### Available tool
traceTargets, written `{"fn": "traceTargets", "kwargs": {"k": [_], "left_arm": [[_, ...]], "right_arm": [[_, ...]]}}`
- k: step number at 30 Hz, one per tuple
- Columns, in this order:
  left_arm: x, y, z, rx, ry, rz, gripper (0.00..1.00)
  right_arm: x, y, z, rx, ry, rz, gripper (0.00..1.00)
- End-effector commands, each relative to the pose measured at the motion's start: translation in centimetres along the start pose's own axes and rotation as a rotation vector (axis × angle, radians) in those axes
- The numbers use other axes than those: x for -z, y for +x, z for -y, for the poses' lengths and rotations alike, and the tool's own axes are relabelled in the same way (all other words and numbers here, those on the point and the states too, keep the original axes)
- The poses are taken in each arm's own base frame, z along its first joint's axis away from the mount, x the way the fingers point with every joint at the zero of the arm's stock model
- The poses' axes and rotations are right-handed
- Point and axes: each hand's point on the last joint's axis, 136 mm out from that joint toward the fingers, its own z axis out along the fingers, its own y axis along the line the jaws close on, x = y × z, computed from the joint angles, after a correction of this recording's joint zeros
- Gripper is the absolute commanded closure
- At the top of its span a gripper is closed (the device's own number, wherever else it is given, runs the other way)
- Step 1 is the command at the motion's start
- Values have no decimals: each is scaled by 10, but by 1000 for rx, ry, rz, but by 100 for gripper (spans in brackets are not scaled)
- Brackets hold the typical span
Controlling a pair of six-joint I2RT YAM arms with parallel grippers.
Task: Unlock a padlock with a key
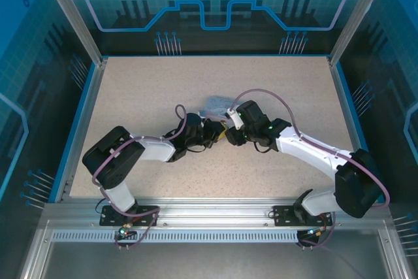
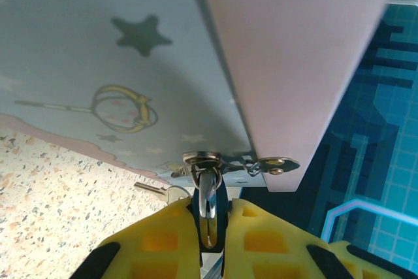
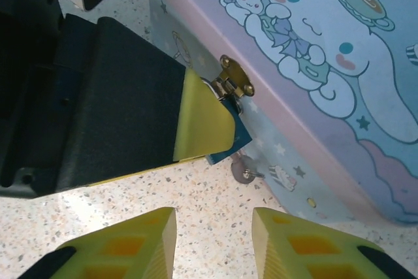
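A rectangular tin (image 3: pixel 313 44) lies on the speckled bench (image 1: pixel 196 83), near its centre. The lid is pastel pink-lilac and printed with a white cartoon dog and a small rabbit. The side wall is pale blue, with stars and a pink scalloped border. A brassy hasp (image 3: pixel 235 83) sits at the lid edge, folded over the side wall. Blue translucent panels (image 1: pixel 215 4) on aluminium posts (image 1: pixel 72 14) enclose the bench.

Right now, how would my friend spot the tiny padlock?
Find the pale blue cartoon tin on the speckled table. The padlock sits just under the brass clasp on its side, pinched in the left claw. It's the little dark-blue block, far smaller than the tin.
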Motion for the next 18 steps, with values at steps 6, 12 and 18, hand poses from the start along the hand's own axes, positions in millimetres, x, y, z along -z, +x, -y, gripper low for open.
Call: {"fn": "traceTargets", "kwargs": {"k": [6,12,18], "left_arm": [[4,4,34,-30,71,-47,100],[4,3,37,-26,77,-53,100],[3,3,40,-24,82,-57,100]], "right_arm": [[-8,-8,-1,85,-1,3,65],[-16,-4,1,109,9,-25,62],[-24,-2,3,121,23,-38,62]]}}
